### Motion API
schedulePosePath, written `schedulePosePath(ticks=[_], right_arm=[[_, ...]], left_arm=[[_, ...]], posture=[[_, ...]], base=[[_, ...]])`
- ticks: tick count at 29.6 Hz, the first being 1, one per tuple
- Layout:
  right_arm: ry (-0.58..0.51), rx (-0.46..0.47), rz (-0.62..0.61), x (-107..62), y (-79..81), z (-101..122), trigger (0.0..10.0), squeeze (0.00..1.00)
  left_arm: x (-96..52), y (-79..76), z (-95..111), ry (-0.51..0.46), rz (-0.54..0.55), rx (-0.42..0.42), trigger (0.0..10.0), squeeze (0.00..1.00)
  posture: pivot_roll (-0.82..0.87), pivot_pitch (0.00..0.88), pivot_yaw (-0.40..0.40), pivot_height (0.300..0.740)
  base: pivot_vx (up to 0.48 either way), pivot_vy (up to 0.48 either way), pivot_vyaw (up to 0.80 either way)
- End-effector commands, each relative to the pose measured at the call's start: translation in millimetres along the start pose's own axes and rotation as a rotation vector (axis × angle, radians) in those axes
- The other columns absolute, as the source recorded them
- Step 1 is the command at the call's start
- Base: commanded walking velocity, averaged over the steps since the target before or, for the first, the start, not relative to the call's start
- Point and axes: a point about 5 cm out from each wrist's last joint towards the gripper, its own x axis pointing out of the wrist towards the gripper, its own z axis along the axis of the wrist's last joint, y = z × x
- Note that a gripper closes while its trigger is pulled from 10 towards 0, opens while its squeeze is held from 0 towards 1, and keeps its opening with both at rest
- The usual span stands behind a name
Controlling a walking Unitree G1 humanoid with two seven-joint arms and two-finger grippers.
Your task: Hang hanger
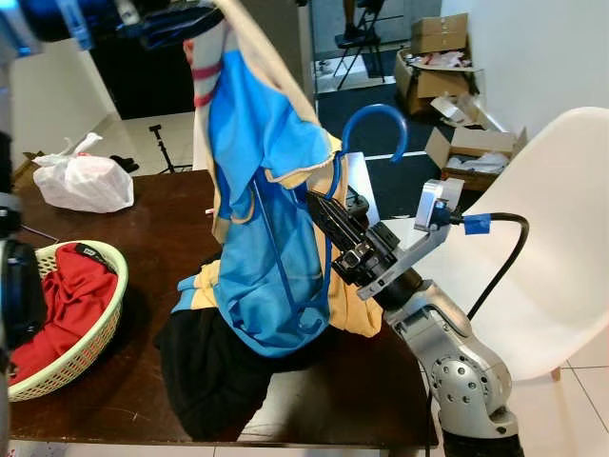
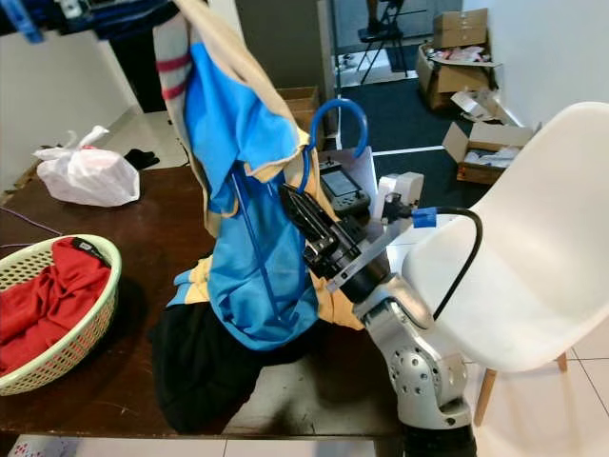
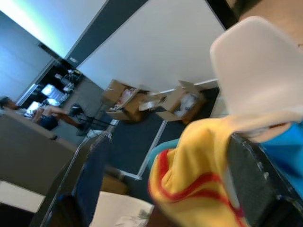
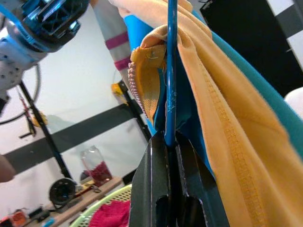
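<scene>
Above the counter (image 1: 171,248), the right hand (image 1: 328,214) is pinching the blue hanger (image 1: 376,119) inside the shirt (image 1: 266,190), which is draped over one finger of the raised, open left hand (image 1: 176,24); hanging is still pending

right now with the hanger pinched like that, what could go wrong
The right gripper grips only the thin blue hanger, so it could twist or slip under the garment's weight. The blue and yellow shirt trails onto the black cloth on the table and might drag it. The left gripper is open at the shirt's top; uneven pulls could tug it off the hanger.
</scene>
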Motion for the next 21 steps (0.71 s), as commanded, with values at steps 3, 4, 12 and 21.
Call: schedulePosePath(ticks=[3,4,12,21], right_arm=[[-0.002,-0.040,-0.024,6.6,-3.3,0,10.0,0.00],[0.000,-0.051,-0.047,8.2,-6.8,0,10.0,0.00],[0.016,-0.077,-0.083,15.0,-14.0,2,10.0,0.00],[-0.019,-0.043,-0.073,20.8,-15.5,15,10.0,0.00]], left_arm=[[-23.1,17.8,6,0.101,0.172,0.154,10.0,1.00],[-25.4,15.9,10,0.084,0.208,0.180,10.0,1.00],[-24.9,-16.8,-1,-0.037,0.278,0.045,10.0,1.00],[-13.7,-99.1,-64,-0.086,0.478,-0.265,10.0,1.00]], posture=[[0.11,0.000,0.109,0.740],[0.11,0.000,0.104,0.740],[0.11,0.000,0.075,0.740],[0.12,0.005,0.019,0.740]], base=[[0.000,0.000,0.00],[0.000,0.000,0.00],[0.000,0.000,0.00],[0.000,0.000,0.00]])
